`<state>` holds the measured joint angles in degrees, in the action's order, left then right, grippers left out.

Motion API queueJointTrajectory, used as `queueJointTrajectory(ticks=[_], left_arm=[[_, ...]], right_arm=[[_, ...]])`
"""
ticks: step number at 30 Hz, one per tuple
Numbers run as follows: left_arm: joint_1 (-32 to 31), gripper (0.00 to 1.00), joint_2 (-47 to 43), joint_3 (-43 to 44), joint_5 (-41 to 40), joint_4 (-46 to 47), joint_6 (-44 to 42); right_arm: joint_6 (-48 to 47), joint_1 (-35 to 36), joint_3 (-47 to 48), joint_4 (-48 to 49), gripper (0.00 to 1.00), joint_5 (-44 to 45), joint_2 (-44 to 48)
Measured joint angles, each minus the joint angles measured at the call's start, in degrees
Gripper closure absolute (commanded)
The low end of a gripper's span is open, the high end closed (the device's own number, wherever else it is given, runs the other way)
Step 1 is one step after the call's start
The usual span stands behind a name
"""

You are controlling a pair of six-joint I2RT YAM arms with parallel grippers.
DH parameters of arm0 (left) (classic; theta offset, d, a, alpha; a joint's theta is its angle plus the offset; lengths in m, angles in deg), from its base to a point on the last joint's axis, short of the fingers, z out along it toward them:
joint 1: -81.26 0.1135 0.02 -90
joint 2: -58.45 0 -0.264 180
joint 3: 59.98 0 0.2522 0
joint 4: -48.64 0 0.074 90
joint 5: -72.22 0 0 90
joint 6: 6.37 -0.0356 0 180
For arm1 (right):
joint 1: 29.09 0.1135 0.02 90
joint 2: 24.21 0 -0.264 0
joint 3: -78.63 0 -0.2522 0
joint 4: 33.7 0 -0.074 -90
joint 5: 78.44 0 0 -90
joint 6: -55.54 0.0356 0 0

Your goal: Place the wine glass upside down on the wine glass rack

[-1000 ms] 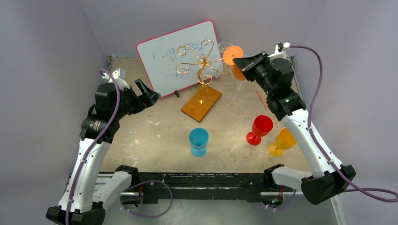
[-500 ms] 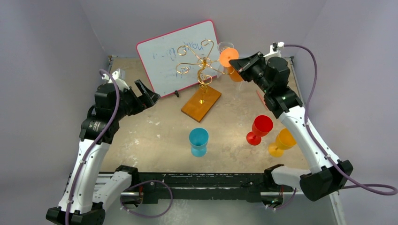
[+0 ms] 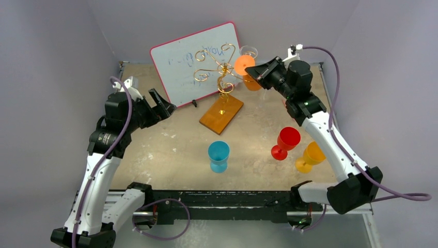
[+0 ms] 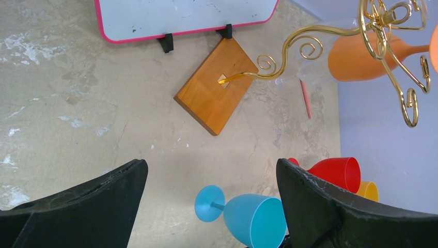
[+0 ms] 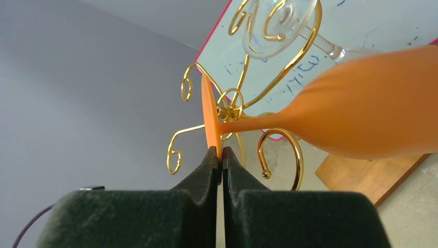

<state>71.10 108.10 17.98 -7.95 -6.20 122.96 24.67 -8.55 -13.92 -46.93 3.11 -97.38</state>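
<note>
2 grippers: I am pinching the foot rim of the orange wine glass (image 5: 361, 113) in the right gripper's (image 5: 219, 155) closed jaws, with the wine glass rack (image 3: 224, 85) just beyond them. The left gripper (image 4: 210, 168) is gaping wide, holding nothing. The whiteboard (image 3: 181, 57) scribbles are staying unreadable to me.

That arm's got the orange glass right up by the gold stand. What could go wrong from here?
1. The right gripper pinches the orange wine glass only by the thin rim of its foot; the bowl's weight could twist it loose.
2. A clear glass already hangs on the wine glass rack close by, so a bump might knock it off.
3. Pushing the wire arms could tip the rack.
</note>
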Motion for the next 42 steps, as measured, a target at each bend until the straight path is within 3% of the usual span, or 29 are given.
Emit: queueJointTrajectory(ticks=[18,42], left_arm=[[0.00,0.06,0.44,-1.75,-0.15,0.04,-0.17],[0.00,0.06,1.66,-4.70,-1.36,1.11,-1.01]], right_arm=[[-2.73,0.00,0.04,-1.31,1.00,-4.57,-1.16],[-1.77,-0.74,-1.18,-5.29,1.00,-4.15,3.91]])
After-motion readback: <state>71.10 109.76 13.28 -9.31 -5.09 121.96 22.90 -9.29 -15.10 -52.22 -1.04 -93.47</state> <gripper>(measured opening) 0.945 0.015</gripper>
